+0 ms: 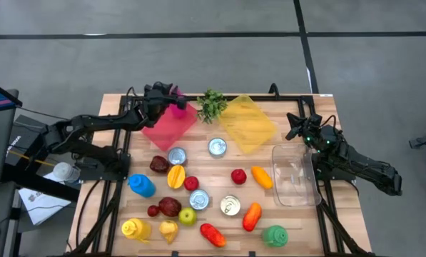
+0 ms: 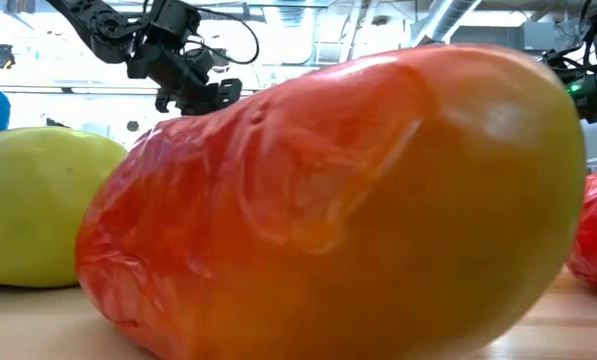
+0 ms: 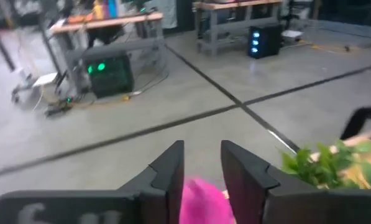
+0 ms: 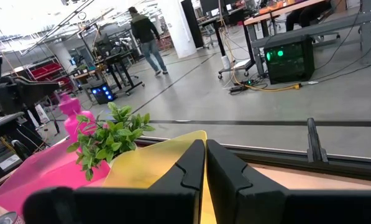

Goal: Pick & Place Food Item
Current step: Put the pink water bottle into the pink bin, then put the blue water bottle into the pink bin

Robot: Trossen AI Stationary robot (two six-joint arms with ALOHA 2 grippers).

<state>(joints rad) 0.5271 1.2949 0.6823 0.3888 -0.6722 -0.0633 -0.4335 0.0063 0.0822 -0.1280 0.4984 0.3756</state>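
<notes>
A pink food item (image 1: 177,109), bottle-like with a narrow neck, sits over the far corner of the pink mat (image 1: 166,128) at the tabletop's far edge, just beside the leafy green sprig (image 1: 211,105). It stands upright, its rounded pink top between the left claw's (image 3: 201,171) parted fingers.

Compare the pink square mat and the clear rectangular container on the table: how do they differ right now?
The pink square mat is translucent and sits at the table's far left, turned diamond-wise; the clear rectangular container is see-through and sits straight along the right edge. The pink one has the left claw over its far corner, with a pink item between the claw's fingers; the clear one has no claw over it, the right claw waiting just beyond it. The pink one is a thin, flat mat, the clear one a shallow plastic tray.
</notes>
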